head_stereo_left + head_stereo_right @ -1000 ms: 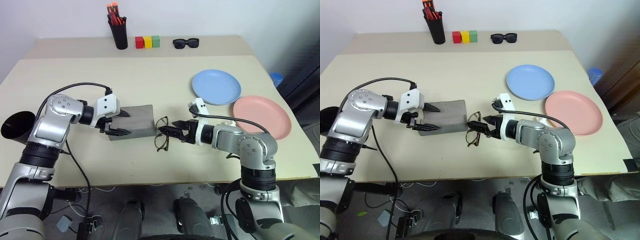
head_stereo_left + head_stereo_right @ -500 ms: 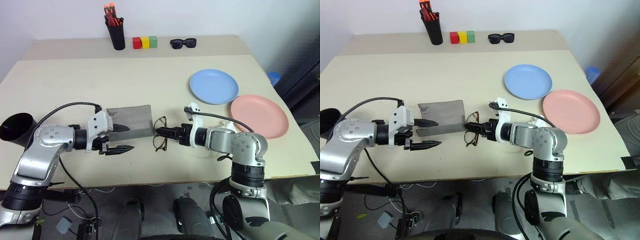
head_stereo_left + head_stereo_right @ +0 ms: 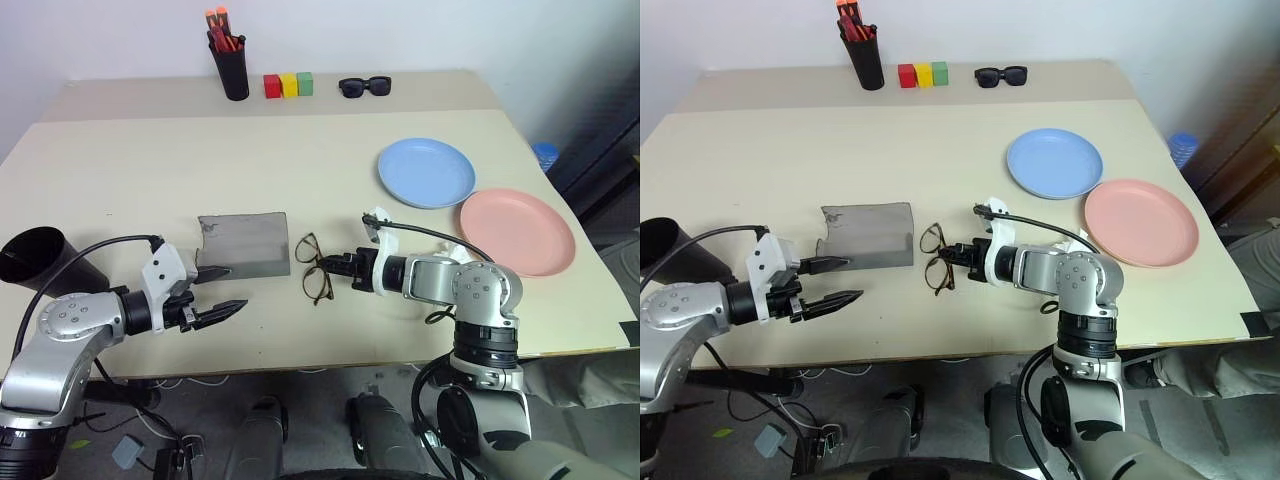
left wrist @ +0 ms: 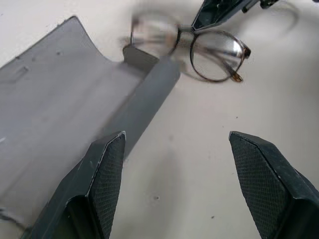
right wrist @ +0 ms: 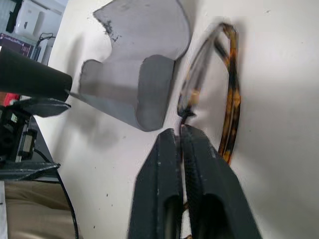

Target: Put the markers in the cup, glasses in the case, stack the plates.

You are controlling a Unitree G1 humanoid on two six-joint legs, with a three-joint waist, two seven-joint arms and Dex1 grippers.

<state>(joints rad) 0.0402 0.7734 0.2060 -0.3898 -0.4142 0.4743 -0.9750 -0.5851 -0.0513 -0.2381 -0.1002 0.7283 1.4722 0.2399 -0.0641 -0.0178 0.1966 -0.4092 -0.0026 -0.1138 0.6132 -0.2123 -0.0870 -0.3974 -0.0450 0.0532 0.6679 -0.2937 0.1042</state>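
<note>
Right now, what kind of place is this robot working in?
Probably an office or lab test desk: a pale table against a plain wall, a pen holder, coloured blocks and loose cables.

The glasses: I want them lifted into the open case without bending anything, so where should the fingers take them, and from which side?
By the bridge, from the plates' side, where the right gripper is shut on it. The glasses lie flat beside the open case, lenses side by side, so the bridge gives a stiff, central hold clear of the thin temples.
</note>
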